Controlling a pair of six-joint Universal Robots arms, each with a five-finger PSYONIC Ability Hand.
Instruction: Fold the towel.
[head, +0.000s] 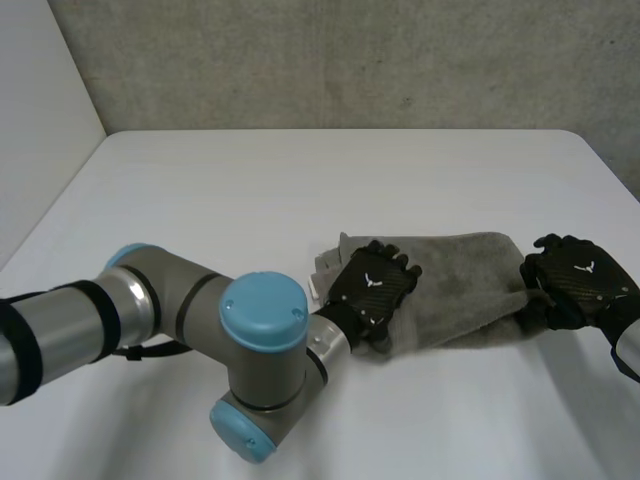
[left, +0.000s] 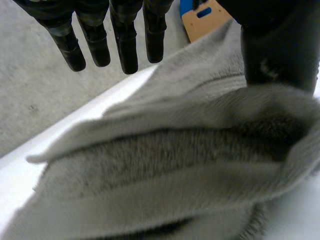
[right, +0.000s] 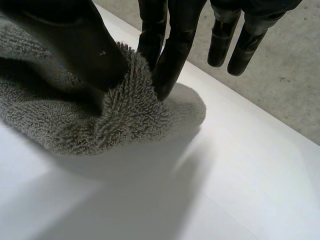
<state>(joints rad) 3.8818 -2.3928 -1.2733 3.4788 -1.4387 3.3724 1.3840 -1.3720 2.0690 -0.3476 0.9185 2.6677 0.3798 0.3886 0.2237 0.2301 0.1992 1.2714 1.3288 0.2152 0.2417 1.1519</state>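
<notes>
Pinches right end of towel (head: 460, 285), bunched on surface (head: 300, 190), between thumb (right: 65, 45) and fingers (right: 172, 55) of right robot hand (head: 575, 280). Rests left robot hand (head: 372, 285), released, fingers straight, on left part. Risks dragging whole bundle, spoiling layers, if pulled without hold-down.

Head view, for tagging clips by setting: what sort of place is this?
Probably a robot lab: a white table, a bare concrete wall, and the robot's left hand and right hand on a grey towel.

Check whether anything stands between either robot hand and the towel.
Nothing visible does. The right robot hand pinches the grey towel at one end; the left robot hand rests on its other end.
</notes>
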